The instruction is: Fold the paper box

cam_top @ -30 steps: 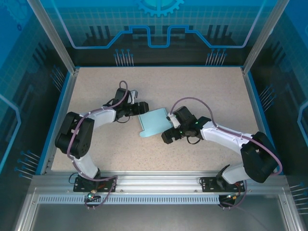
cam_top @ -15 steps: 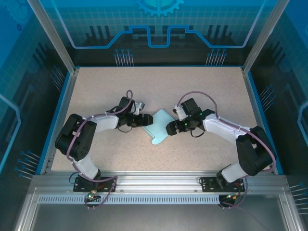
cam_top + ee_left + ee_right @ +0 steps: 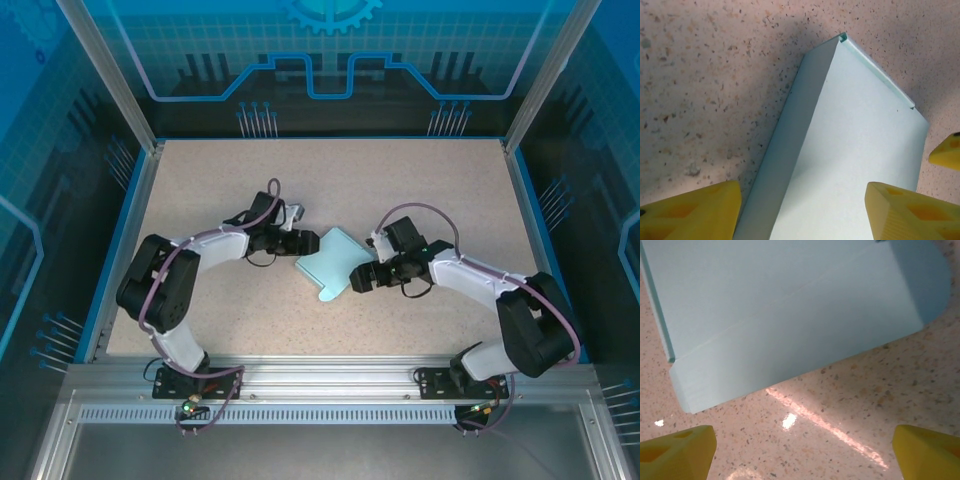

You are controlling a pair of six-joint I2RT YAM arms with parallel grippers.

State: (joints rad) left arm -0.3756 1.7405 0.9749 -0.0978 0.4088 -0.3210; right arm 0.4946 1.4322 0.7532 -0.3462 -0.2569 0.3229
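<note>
Speckled table: smooth, with glare on the surface ahead of the right fingers. Judged slippery under card.

Paper box: pale blue thin card, partly formed and lying flat on the table between the two grippers. One end lies between the left fingers and runs away from them. Its long edge lies just ahead of the right fingers, crosswise to them. One side wall stands folded beside the left-hand finger of the left gripper.

Left gripper: fingers stand moderately apart, astride the near end of the box, one on either side. Whether either pad actually presses the card cannot be told.

Right gripper: fingers spread wide, with only bare table between them. The box is just beyond the tips and apart from them.

Rounded flap: projects from the box end, ahead of the right-hand finger of the right gripper, and is not tucked.

Crease: a scored line along the broad face, parallel to the edge facing the right fingers.

Assessment of handling: the box is judged very light, springy at the scores and easily dented or kinked. It is likely to skid if pushed from one side only. Recommended hold is across the folded side walls close to a crease, with light pressure. The flap should be worked near its score line, not at its free rounded edge. The unsupported middle of the broad face should be avoided.
</note>
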